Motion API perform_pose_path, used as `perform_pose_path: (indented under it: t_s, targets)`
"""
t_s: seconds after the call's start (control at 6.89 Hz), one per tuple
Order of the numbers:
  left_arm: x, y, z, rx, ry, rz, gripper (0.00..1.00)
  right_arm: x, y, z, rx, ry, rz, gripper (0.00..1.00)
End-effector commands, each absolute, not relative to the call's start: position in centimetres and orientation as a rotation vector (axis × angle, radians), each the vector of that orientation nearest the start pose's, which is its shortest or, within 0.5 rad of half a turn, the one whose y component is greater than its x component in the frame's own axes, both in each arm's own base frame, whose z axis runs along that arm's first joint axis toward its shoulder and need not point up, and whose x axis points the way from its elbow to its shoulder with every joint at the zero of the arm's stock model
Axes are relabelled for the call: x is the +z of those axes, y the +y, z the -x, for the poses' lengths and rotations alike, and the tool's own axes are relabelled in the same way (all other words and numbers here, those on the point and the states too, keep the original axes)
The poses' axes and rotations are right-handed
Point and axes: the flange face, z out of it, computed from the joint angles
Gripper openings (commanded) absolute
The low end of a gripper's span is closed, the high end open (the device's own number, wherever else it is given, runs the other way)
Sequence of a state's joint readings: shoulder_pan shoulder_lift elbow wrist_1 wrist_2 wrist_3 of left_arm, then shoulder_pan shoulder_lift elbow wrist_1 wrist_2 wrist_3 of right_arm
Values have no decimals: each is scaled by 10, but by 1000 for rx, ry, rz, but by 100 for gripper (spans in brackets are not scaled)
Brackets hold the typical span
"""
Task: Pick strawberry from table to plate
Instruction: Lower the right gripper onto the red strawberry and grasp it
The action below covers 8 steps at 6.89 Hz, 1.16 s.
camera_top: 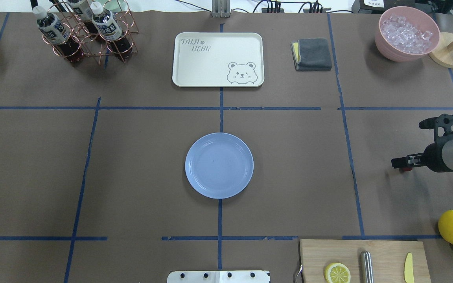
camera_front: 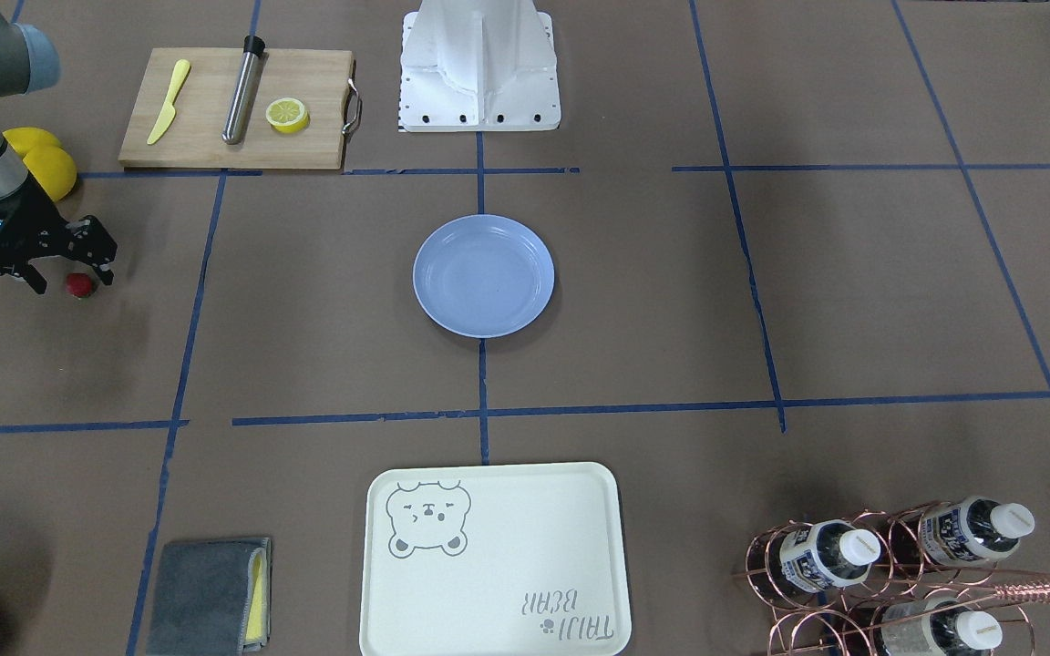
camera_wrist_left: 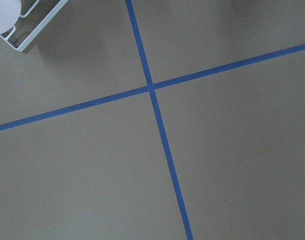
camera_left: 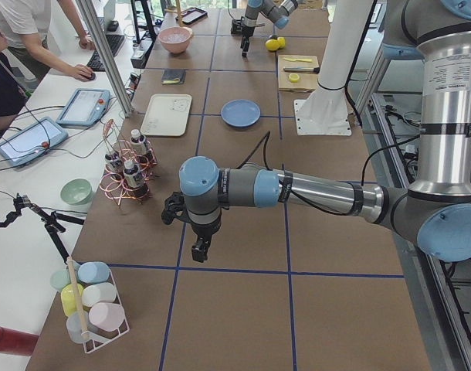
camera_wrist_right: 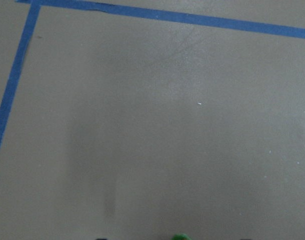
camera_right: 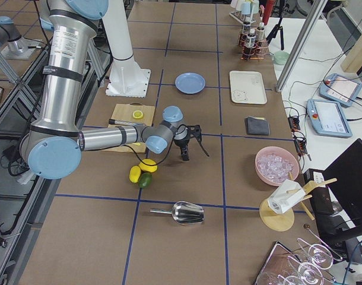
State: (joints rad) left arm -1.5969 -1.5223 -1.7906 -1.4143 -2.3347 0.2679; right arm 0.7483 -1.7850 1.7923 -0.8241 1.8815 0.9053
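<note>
The strawberry is a small dark-red berry lying on the brown paper table, far to the robot's right. My right gripper hangs open just above it, one black finger on each side of the berry, not touching it. In the overhead view only a red sliver of the strawberry shows under the gripper. A green tip of the strawberry peeks in at the bottom edge of the right wrist view. The light-blue plate sits empty at the table's centre. My left gripper hovers over bare table at the left end; I cannot tell its state.
A wooden cutting board carries a lemon half, a yellow knife and a metal cylinder. Whole lemons lie close behind the right arm. A cream bear tray, a grey cloth, a bottle rack and a pink ice bowl line the far side.
</note>
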Motion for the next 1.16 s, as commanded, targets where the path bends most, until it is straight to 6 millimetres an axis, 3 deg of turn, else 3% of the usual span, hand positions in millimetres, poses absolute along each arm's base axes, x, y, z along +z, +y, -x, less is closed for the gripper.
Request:
perform_pose_path:
  t_s: [0.0,0.44,0.73,1.02]
  targets:
    - [590,-465,77,236,755,-127,100,579,-372,255,-46,-756,-253,69]
    - [591,-463,77,236,756,-125,100,584,-373,254,-46,-736,-263,66]
    - [592,-463,76,235,756,-124,100,588,-373,254,-45,-732,-259,55]
    - [591,-463,77,236,756,-125,100,589,-372,255,-50,-731,-255,50]
